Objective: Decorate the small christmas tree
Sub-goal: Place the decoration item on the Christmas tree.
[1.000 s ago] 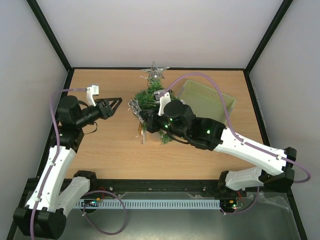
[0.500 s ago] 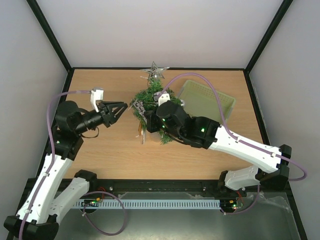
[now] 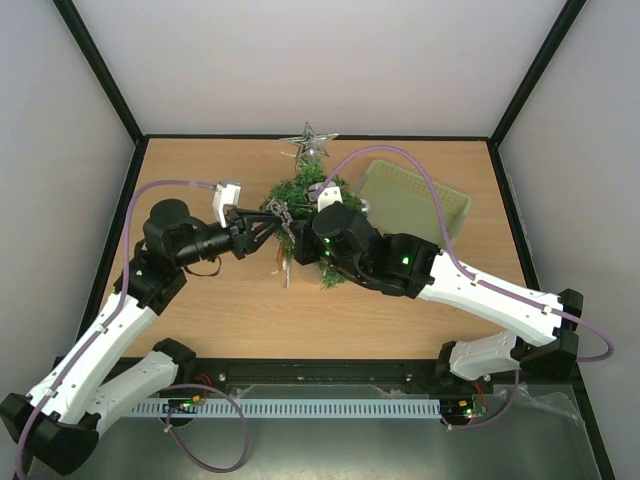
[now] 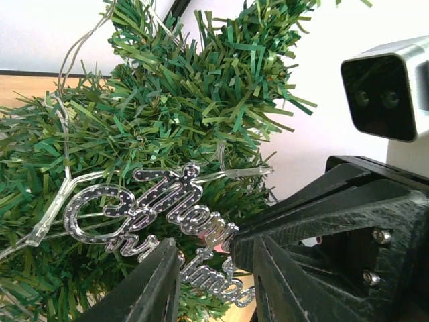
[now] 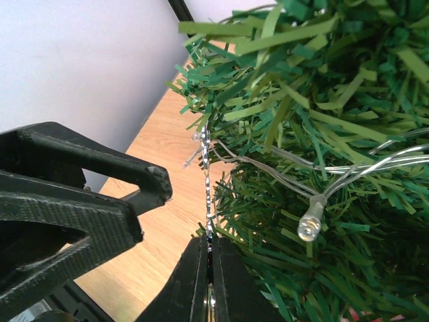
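Observation:
The small christmas tree point(image 3: 305, 190) lies in the middle of the table, with dark green needles filling both wrist views point(image 4: 167, 114) point(image 5: 322, 134). A silver "Merry Christmas" ornament point(image 4: 151, 204) hangs against its branches. It shows edge-on as a thin glittering strip point(image 5: 209, 194) in the right wrist view. My right gripper point(image 5: 209, 243) is shut on that ornament's edge. My left gripper point(image 4: 208, 285) has come in from the left, jaws apart. Its fingers point(image 4: 144, 288) straddle the ornament's lower lettering without pinching it. From above, the left gripper point(image 3: 266, 228) meets the ornament point(image 3: 279, 213) at the tree's left side.
A silver star point(image 3: 310, 142) tops the tree at the far edge. A clear light string with an LED bulb point(image 5: 308, 228) runs through the branches. The pale green basket point(image 3: 420, 200) sits behind the right arm. The right arm's wrist camera point(image 4: 385, 94) is close to my left fingers.
The left arm has swung right from the table's left side to the tree, its jaws narrowing around the ornament. The right gripper has stayed shut on the ornament, shifting slightly.

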`<state>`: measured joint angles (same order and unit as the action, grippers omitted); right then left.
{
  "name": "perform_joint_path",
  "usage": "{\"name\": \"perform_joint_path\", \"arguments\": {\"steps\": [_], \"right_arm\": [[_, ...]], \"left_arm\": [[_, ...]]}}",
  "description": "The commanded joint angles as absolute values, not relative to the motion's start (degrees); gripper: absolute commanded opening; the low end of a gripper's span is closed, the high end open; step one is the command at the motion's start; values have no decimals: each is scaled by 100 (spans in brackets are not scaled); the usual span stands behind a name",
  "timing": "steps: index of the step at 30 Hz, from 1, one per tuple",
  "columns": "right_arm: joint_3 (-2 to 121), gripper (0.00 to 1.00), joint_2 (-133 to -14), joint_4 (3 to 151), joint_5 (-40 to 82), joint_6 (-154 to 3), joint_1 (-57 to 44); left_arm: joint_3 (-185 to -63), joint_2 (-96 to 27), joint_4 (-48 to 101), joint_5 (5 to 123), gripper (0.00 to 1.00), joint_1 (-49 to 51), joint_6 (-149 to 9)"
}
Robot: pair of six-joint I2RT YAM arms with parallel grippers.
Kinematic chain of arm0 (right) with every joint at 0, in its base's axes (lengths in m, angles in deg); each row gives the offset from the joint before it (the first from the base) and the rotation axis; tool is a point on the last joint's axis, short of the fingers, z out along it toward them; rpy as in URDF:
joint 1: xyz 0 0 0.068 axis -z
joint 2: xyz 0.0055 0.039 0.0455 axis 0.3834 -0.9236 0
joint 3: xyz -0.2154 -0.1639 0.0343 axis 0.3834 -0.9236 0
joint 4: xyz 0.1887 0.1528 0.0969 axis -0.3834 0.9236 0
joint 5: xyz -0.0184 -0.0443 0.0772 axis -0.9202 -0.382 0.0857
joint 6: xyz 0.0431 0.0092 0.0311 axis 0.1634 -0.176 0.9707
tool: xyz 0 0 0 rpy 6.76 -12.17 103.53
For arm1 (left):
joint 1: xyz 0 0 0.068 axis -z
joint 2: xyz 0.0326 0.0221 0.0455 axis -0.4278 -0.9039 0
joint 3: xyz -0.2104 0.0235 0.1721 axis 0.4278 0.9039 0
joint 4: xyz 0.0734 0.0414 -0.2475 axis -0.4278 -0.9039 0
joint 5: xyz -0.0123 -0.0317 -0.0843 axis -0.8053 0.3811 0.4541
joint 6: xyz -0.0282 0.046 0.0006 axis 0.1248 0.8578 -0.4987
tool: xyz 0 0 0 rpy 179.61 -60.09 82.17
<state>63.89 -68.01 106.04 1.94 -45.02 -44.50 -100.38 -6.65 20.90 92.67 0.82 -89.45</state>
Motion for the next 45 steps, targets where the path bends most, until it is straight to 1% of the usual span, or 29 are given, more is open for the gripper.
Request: {"name": "perform_joint_path", "arguments": {"steps": [1, 14, 29, 36, 45], "right_arm": [[6351, 2, -6832, 10708, -78, -4564, -4482], [6432, 2, -6970, 10902, -43, -4744, -4487], [6306, 2, -6935, 10838, -296, -4830, -4479], [6336, 13, -6915, 10813, -185, -4826, -4487], [6440, 19, -6733, 10863, -172, -4861, -4487]], "left_arm": [[-9997, -763, 2377, 9045, 32, 244, -8834], [-9962, -884, 2224, 8620, 32, 418, -8616], [-9885, -1030, 2218, 8449, 30, 490, -8482], [-9887, -1068, 2213, 8435, 29, 508, -8458], [-9893, -1013, 2141, 8401, 29, 517, -8448]]}}
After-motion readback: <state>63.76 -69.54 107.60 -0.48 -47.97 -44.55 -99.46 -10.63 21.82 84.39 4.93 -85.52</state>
